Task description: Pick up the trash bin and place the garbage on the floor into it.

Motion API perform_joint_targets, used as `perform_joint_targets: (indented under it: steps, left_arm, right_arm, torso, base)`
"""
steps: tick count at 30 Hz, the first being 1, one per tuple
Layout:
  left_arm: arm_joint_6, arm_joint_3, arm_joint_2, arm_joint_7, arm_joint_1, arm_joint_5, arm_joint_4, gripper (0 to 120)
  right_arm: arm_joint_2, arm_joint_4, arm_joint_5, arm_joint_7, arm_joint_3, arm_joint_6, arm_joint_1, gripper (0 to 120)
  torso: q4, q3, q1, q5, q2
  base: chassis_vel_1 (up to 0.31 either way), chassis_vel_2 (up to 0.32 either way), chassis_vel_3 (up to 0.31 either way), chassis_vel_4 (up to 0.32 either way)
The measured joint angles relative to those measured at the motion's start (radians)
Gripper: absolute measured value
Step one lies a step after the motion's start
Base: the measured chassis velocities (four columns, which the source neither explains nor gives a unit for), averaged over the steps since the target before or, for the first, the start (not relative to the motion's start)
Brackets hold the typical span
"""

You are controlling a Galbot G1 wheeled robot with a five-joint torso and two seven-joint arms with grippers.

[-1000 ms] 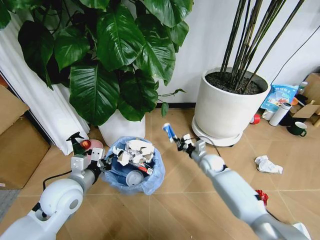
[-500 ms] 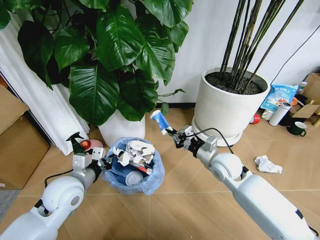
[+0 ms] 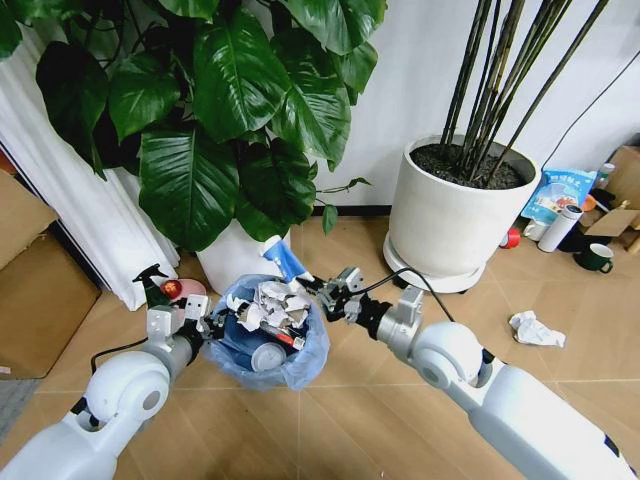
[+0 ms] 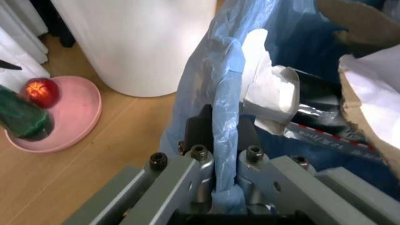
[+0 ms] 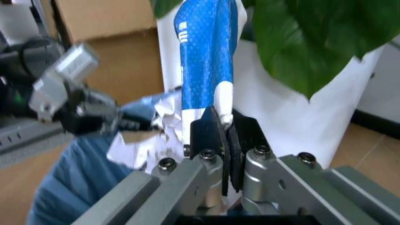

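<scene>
The large white plant pot (image 3: 458, 215) is standing near the wall to the right, and the trash bin (image 3: 268, 332) is sitting in front of a smaller white pot (image 3: 240, 258), its light-blue bag folded over the rim and crumpled white paper, a silvery wrapper and a round lid lying inside.

The left gripper (image 3: 207, 327) is pressing against the bin's left rim; in the left wrist view its 2 fingers (image 4: 195, 129) are standing narrowly apart, pinching the blue bag and rim between them (image 4: 224, 136).

The right gripper (image 3: 312, 289) is reaching in from the bin's right side, hovering just above the far rim. Its fingers (image 5: 203, 131) are nearly closed — clamping the lower end of a blue-white tube (image 5: 206, 61), which is pointing up and away over the bin (image 3: 284, 259).

A crumpled white tissue (image 3: 535, 329) is lying on the floor well to the right of the bin, near the large pot.
</scene>
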Motion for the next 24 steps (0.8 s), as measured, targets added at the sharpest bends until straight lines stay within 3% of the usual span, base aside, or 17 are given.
perform_joint_targets:
  steps: [8, 24]
  left_arm:
    - [-0.001, -0.004, 0.0, 0.006, 0.004, 0.027, -0.004, 0]
    - [-0.004, -0.008, -0.008, 0.022, 0.003, 0.045, -0.012, 0]
  right_arm:
    - [0.0, -0.043, -0.015, -0.013, -0.09, 0.001, 0.052, 0]
    - [-0.022, -0.047, -0.032, -0.015, -0.121, -0.054, 0.056, 0]
  torso:
    - [0.0001, 0.0, 0.0, -0.0002, 0.0]
    - [0.0, 0.0, 0.0, -0.0001, 0.0]
  base:
    - [0.0, 0.0, 0.0, 0.0]
    - [0.0, 0.0, 0.0, 0.0]
